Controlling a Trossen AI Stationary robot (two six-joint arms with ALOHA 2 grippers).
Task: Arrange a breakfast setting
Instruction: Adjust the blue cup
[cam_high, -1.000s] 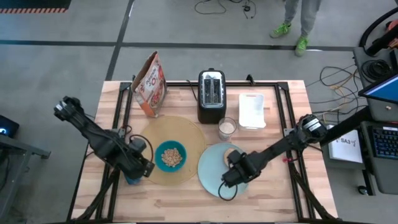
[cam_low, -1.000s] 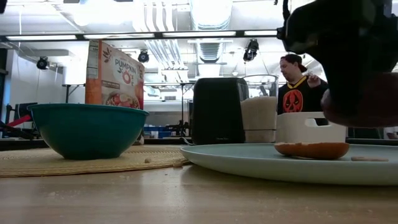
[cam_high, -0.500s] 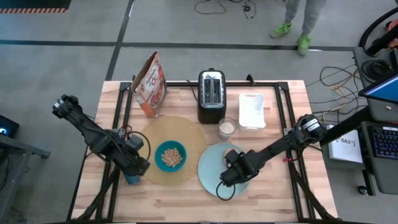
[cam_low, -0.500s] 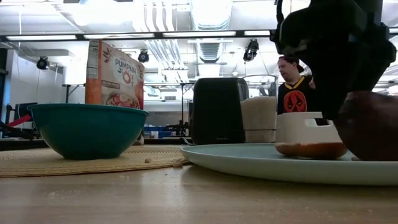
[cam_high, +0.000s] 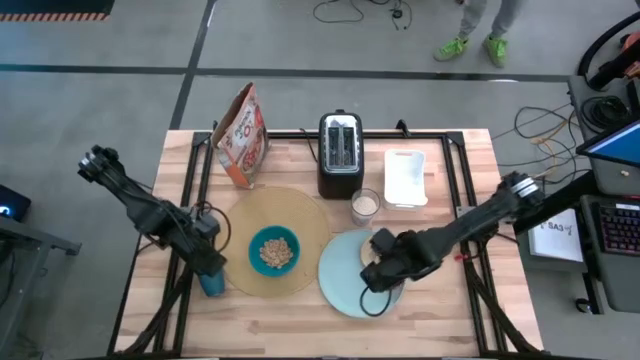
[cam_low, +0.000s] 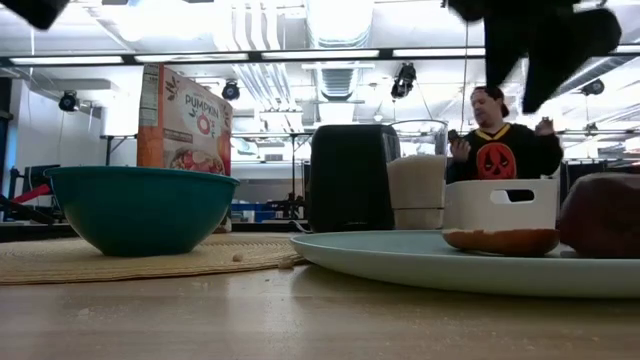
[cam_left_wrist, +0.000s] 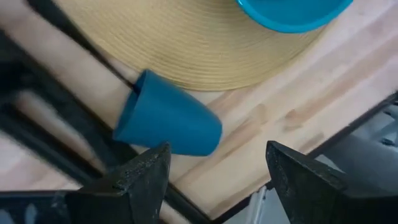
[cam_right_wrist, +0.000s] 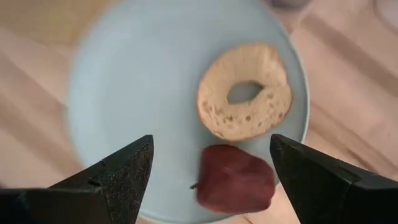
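Right gripper hanging over the large pale-blue plate, fingers spread wide, dark red fruit lying beside round bread. Left gripper spread above the dark blue cup, just beside round tan placemat.

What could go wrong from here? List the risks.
The dark red fruit lies at the pale-blue plate's edge, beside the round bread, and might roll off. The dark blue cup lies on its side at the placemat's rim beside a frame rail; the open left gripper could roll it away when closing in.
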